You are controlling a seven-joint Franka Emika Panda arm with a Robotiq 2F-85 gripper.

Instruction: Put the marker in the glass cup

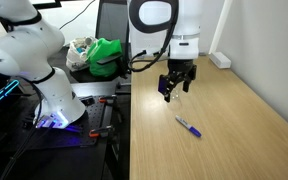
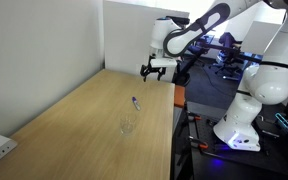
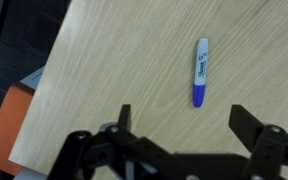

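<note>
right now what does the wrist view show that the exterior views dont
Only the wrist view: the print on the barrel of the marker, with its paler end pointing away from the gripper, whose jaws stand open and empty. Only an exterior view: the glass cup, standing on the table apart from the marker, and the arm above the far edge. Both: the marker lying flat on the table, untouched.
</note>
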